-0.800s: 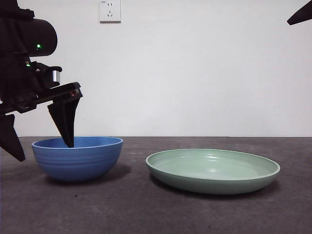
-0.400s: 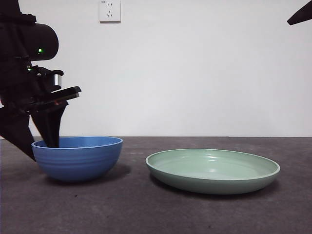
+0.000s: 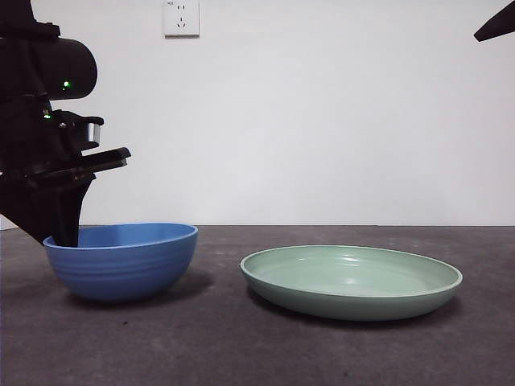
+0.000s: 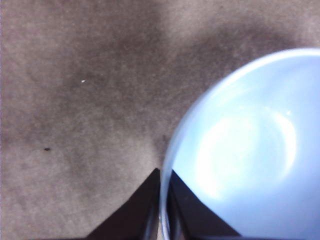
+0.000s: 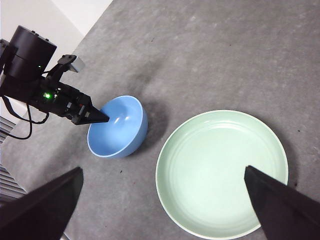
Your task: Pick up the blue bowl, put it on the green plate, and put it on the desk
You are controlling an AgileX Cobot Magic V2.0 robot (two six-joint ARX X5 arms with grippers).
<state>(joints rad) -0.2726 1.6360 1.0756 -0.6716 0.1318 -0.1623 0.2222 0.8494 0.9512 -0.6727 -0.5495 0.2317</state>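
The blue bowl sits on the dark grey desk at the left. My left gripper is shut on the bowl's left rim, one jaw inside and one outside. The left wrist view shows the rim pinched between the two jaws and the bowl's inside. The pale green plate lies empty to the bowl's right, apart from it. My right gripper is open and empty high above the plate. The right wrist view also shows the bowl and the left gripper.
A white wall with a socket stands behind the desk. The right arm shows only as a black tip at the top right corner. Bare desk lies in front of both dishes and between them.
The left jaws have closed on the bowl's left rim. The bowl has shifted a little to the left. The plate and the right arm have not moved.
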